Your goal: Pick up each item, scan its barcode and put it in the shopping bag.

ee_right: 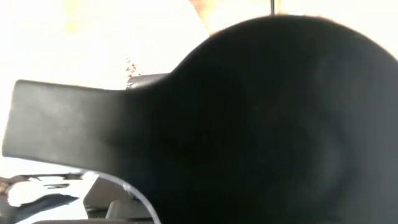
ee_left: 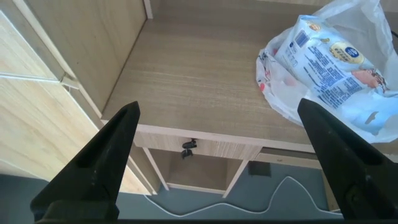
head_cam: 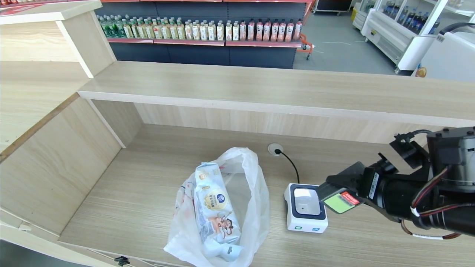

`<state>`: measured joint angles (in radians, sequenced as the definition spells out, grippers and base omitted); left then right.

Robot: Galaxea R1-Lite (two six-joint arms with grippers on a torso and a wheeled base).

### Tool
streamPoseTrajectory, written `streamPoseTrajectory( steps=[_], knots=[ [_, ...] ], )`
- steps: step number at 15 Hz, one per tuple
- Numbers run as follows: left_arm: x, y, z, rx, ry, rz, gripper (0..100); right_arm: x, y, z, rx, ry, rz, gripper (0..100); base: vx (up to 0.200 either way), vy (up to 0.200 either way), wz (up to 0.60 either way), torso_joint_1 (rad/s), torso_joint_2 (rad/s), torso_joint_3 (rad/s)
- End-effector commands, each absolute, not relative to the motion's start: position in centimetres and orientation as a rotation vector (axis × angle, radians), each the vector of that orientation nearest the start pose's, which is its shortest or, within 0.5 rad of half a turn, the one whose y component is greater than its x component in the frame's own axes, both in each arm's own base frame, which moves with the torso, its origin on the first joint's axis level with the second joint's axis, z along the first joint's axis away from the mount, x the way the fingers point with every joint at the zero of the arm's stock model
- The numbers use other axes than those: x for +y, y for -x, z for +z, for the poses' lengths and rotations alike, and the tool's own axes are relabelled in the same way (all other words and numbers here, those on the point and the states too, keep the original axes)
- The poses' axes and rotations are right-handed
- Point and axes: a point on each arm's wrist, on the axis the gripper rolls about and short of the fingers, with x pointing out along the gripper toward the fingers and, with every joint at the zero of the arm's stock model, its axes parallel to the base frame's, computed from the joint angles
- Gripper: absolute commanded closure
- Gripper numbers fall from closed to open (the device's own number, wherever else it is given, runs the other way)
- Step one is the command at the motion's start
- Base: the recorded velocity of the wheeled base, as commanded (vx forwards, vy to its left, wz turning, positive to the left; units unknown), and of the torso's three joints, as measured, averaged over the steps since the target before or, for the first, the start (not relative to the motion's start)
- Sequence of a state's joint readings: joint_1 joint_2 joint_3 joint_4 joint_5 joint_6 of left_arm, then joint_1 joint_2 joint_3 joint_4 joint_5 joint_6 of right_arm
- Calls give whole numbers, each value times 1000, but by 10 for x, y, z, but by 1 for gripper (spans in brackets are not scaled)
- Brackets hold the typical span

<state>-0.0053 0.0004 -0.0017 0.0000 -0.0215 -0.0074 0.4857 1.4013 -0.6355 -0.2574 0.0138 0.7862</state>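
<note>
A white plastic shopping bag lies open on the wooden counter, with a blue-and-white package inside it; both also appear in the left wrist view, the bag and the package. To the bag's right stands a white barcode scanner. My right gripper is shut on a small green item with a red label, held just above the scanner's right edge. My left gripper hangs open with nothing in it, in front of the counter's front edge, left of the bag.
A black cable runs from the scanner to a grommet in the counter. A raised ledge closes the back and a wooden side wall the left. A drawer lock sits under the front edge.
</note>
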Motion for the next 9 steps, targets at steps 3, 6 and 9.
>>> streamPoseTrajectory(
  steps=[3,6,9],
  knots=[
    [0,23,76,-1,8,-26,0,112,-211,162,782,-777,207,100,0,0,0,0,0,0],
    [0,23,76,-1,8,-26,0,118,-220,158,830,-894,182,100,0,0,0,0,0,0],
    [0,23,76,-1,8,-26,0,124,-232,151,865,-988,122,100,0,0,0,0,0,0]
  ],
)
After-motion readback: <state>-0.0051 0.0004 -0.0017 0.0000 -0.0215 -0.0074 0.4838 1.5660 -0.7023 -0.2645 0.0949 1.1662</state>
